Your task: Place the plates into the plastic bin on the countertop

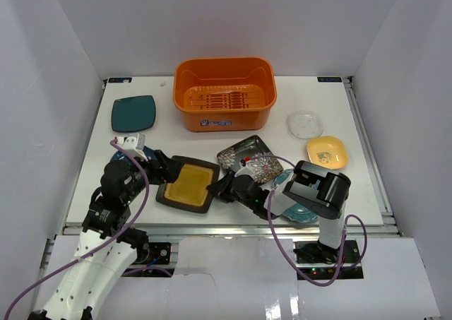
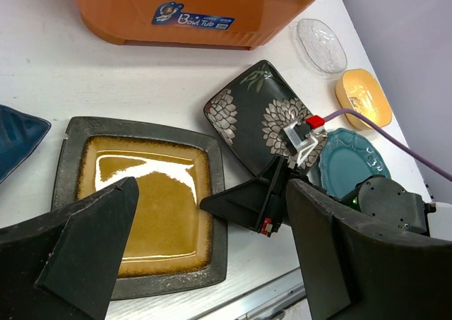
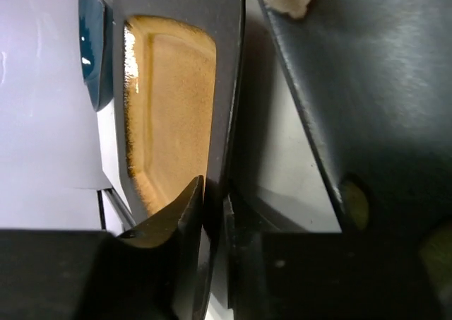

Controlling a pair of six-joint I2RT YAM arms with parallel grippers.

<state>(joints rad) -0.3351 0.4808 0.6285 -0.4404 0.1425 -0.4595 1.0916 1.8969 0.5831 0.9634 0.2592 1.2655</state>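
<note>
White table point(image 1: 88, 172) was loaded with everything. Orange bin point(image 1: 251, 119) was set beyond both claws. Amber plate point(image 1: 189, 184) was found on table between claws, outside bin. It was judged heavy, stiff glazed ceramic, slick and easily chipped. Raised black rim was judged best hold, glossy centre to be avoided. Right claw point(image 3: 212, 193) was clamped on plate's rim, one finger over, one under. Left claw point(image 2: 212, 193) was held wide apart over plate's opposite side, nothing gripped.
</note>
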